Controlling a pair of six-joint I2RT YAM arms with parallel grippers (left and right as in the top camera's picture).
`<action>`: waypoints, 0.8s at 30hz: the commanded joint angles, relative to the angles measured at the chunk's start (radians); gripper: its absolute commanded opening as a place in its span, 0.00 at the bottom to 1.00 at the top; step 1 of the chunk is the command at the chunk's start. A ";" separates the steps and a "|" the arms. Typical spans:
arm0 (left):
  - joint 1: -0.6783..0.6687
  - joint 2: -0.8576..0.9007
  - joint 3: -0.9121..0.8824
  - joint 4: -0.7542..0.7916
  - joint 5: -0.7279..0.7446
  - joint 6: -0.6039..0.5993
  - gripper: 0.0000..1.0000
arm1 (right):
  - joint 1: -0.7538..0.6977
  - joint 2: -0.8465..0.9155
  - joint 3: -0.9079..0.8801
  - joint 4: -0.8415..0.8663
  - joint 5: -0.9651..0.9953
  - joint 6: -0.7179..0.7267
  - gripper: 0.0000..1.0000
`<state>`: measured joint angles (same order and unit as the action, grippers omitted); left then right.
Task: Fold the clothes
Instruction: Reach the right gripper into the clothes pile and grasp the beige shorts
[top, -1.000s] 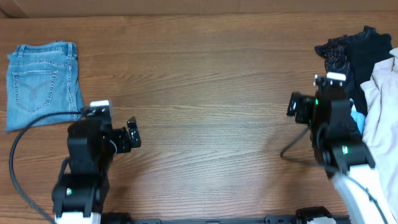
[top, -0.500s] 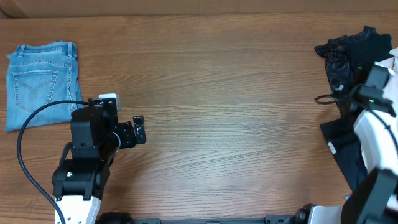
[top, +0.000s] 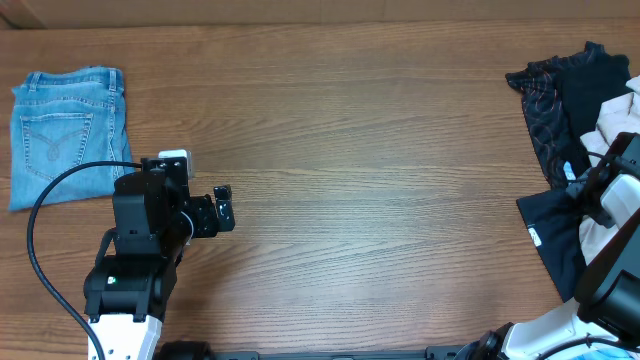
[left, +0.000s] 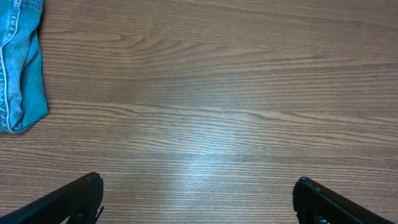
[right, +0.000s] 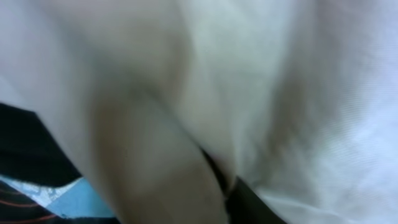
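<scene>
While the right fingers, whose state I cannot tell, sit hidden against the pale cream cotton shorts (right: 280, 93) heaped at 3 o'clock and the left fingers (left: 68, 199) hang released, a blind pinch may snag the crumpled black fabric garment (top: 575, 75) lying under them.

Wears boxy matte-black housings along the left arm (top: 140, 235), with a white shell (top: 125, 335) at the bottom. Carries a small white block (top: 173, 158) on top and a green light (top: 112, 281) lower down. Trails a thin black cable (top: 30, 240) (one long loop). Ends in blunt black fingers (left: 78, 198) on the left gripper (top: 224, 205). Repeats black over white on the right arm (top: 615, 275).
</scene>
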<state>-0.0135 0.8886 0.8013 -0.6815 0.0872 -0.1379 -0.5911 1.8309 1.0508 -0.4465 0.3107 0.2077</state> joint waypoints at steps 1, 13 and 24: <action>-0.006 0.001 0.026 0.006 0.014 0.010 1.00 | 0.003 -0.029 0.079 -0.027 -0.044 0.007 0.41; -0.006 0.002 0.026 0.006 0.014 0.010 1.00 | 0.003 -0.029 0.090 -0.092 -0.044 0.007 0.29; -0.006 0.002 0.026 0.032 0.014 0.011 1.00 | 0.096 -0.285 0.235 -0.208 -0.292 0.058 0.04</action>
<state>-0.0135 0.8886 0.8013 -0.6579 0.0872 -0.1379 -0.5629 1.6333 1.2190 -0.6537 0.1654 0.2550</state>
